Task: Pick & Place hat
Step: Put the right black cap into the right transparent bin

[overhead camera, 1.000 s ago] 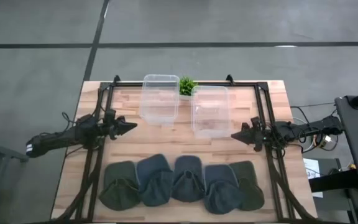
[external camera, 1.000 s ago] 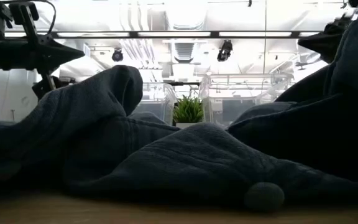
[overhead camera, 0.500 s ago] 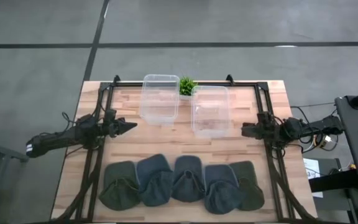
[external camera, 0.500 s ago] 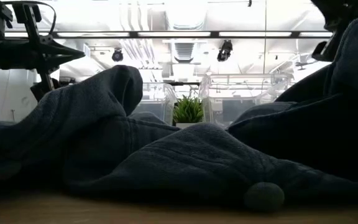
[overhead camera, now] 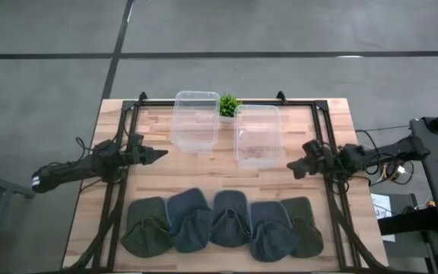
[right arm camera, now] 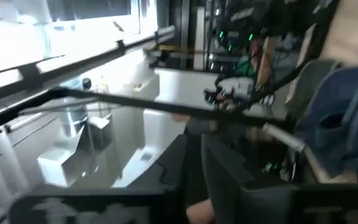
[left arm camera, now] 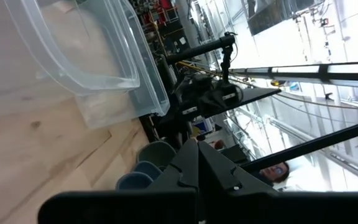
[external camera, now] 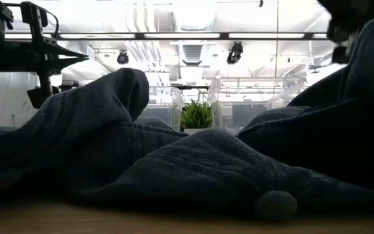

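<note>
Several soft hats lie in a row along the table's near edge: a green one point(overhead camera: 144, 227), blue ones point(overhead camera: 190, 221) point(overhead camera: 271, 230), a dark one point(overhead camera: 230, 219) and a green one point(overhead camera: 304, 227). They fill the foreground of the low view point(external camera: 174, 169) and rest flat on the wood. My left gripper point(overhead camera: 160, 154) hovers shut over the table's left side, above and beyond the hats, pointing right point(left arm camera: 197, 155). My right gripper point(overhead camera: 290, 167) hovers slightly open over the right side, pointing left point(right arm camera: 194, 155). Neither touches a hat.
Two clear plastic containers stand at the far side, one left of the middle point(overhead camera: 196, 120) and one right of it point(overhead camera: 257, 135), with a small green plant point(overhead camera: 229, 105) between them. Bare wood lies between the containers and the hats. A black frame point(overhead camera: 322, 144) borders the table.
My right gripper drew back toward the table's right edge, then came toward the table's middle again and slightly nearer the hats, turning about its wrist. The hats lie as they did.
</note>
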### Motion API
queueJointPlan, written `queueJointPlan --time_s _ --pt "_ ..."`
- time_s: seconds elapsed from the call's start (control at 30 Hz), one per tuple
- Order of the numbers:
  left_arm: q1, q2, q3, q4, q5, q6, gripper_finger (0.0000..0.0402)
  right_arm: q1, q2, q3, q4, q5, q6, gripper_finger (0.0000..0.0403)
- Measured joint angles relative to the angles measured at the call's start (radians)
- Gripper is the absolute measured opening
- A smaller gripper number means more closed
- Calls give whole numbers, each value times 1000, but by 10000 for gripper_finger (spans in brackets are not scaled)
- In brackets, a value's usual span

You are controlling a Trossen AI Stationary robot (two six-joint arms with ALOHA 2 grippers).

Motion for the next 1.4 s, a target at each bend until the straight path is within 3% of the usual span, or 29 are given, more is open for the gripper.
queueJointPlan --time_s 0.13,0.27,0.37,0.63,0.7,1.07,1.4 --pt "0 0 0 0 0 0 2 3 136 163 -191 -151 64 93" --pt "0 0 0 0 -1 0 2 3 267 355 -560 -398 116 133" --pt "0 0 0 0 -1 -13 2 3 343 490 -836 -525 111 159" --pt "0 0 0 0 -2 -15 2 3 503 791 -1664 -639 -38 194" --pt "0 0 0 0 -2 -15 2 3 533 817 -1783 -635 -89 193" --pt "0 0 0 0 -2 -21 2 3 602 710 -1780 -564 -173 190" --pt "0 1 0 0 -8 -28 2 3 598 581 -1653 -549 -163 189"
